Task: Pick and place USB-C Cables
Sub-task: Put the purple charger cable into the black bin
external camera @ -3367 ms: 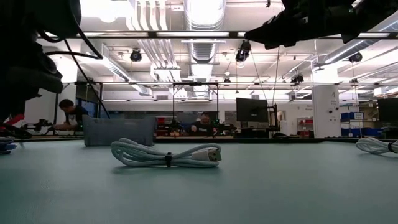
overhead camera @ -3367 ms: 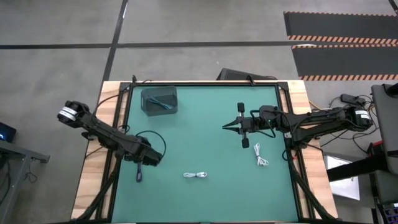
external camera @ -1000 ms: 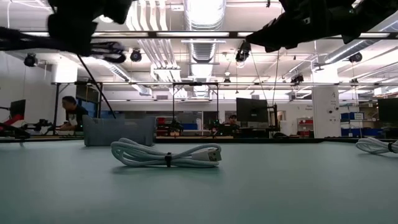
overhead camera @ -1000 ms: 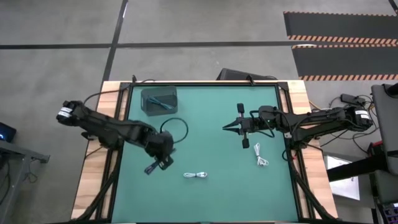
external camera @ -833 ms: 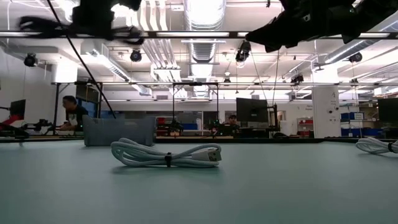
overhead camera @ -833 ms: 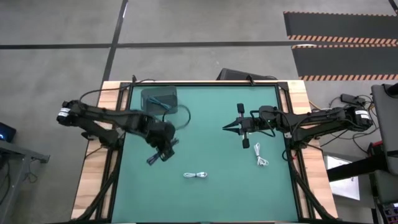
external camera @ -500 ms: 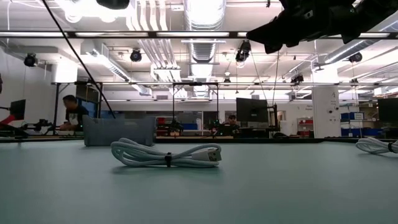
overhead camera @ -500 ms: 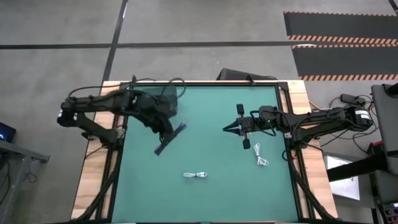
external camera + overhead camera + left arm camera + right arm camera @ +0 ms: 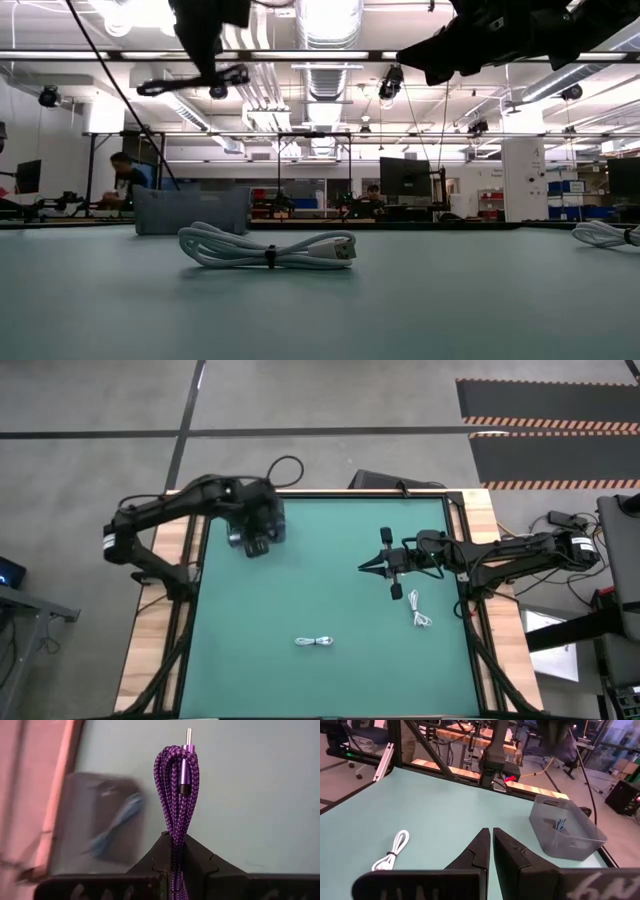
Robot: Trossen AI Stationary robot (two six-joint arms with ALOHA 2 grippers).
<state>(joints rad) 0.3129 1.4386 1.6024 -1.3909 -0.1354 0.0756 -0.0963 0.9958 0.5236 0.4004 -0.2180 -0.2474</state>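
While the left gripper [image 9: 176, 857] pinches a purple cable [image 9: 178, 795] above the grey bin [image 9: 256, 520] at the bench's far-left corner, the right gripper [image 9: 491, 842], fingers together and empty, hovers mid-bench.

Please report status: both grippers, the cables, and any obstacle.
Left gripper shut on purple cable, above grey box. Right gripper shut, empty, waiting mid-table. Two white cables on the mat. Nothing in the way.

The purple cable [image 9: 177, 815] has a rough braided cloth sheath and a shiny metal plug tip. The white cable [image 9: 268, 247] looks smooth and plastic. The table mat [image 9: 330, 590] is matt green within a bare wooden edge [image 9: 485, 510]; the grey bin [image 9: 566, 832] is translucent plastic.
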